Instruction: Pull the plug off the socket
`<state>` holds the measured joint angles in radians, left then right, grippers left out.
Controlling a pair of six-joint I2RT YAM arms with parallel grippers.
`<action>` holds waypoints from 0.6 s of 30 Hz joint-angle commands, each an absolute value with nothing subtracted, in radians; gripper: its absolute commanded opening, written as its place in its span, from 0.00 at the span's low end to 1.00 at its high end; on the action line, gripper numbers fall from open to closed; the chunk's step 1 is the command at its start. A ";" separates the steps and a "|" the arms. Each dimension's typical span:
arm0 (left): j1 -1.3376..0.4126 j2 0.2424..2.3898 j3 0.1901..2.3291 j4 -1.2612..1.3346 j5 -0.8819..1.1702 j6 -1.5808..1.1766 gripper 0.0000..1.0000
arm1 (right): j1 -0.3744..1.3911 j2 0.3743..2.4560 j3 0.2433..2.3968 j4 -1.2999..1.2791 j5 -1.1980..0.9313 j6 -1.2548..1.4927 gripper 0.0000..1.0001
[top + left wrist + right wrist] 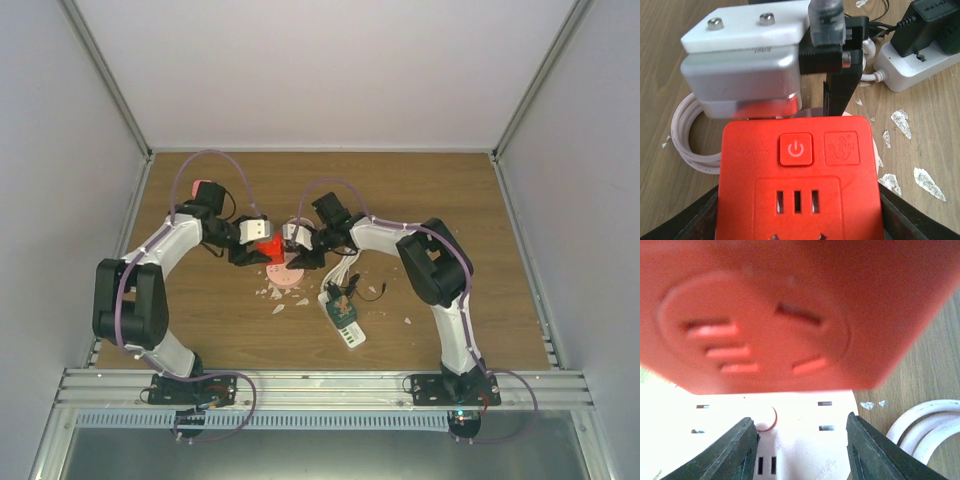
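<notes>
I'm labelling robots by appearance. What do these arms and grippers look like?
Left arm and right arm match: white shells, black joints, a lilac cable looping alongside each. The right gripper has dark wedge-shaped fingers and a white boxy housing with two screws.

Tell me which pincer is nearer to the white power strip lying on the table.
Right. The right pincer hangs just beyond the white power strip; the left pincer, gripping the red socket cube, sits farther left.

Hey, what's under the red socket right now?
A white slotted piece, with the open right end effector over it, beside a coiled cable. The socket hides the piece's far part, so any plug joint can't be seen.
</notes>
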<state>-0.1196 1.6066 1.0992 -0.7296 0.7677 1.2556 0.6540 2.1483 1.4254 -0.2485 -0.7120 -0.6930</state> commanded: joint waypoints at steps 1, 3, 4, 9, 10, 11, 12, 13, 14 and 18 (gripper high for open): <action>-0.092 1.552 1.086 -0.744 0.780 1.296 0.35 | 0.635 2.129 1.377 -0.302 -0.685 -0.647 0.51; -0.060 1.539 1.093 -0.749 0.754 1.300 0.35 | 0.635 2.106 1.371 -0.292 -0.707 -0.630 0.53; -0.041 1.535 1.103 -0.755 0.745 1.305 0.35 | 0.635 2.094 1.369 -0.286 -0.716 -0.623 0.54; 0.046 1.529 1.172 -0.821 0.663 1.342 0.35 | 0.634 2.035 1.361 -0.266 -0.738 -0.595 0.58; 0.061 1.527 1.185 -0.831 0.647 1.350 0.35 | 0.633 2.020 1.358 -0.260 -0.741 -0.590 0.59; 0.074 1.525 1.203 -0.842 0.633 1.358 0.35 | 0.632 2.010 1.356 -0.257 -0.745 -0.586 0.60; 0.086 1.525 1.218 -0.855 0.620 1.366 0.35 | 0.632 1.999 1.353 -0.254 -0.747 -0.582 0.60; 0.095 1.526 1.233 -0.872 0.606 1.374 0.35 | 0.632 1.992 1.352 -0.251 -0.751 -0.579 0.61; 0.102 1.528 1.247 -0.885 0.581 1.386 0.35 | 0.632 1.985 1.351 -0.249 -0.752 -0.578 0.62; 0.125 1.532 1.298 -0.915 0.456 1.424 0.35 | 0.630 1.961 1.351 -0.249 -0.754 -0.578 0.63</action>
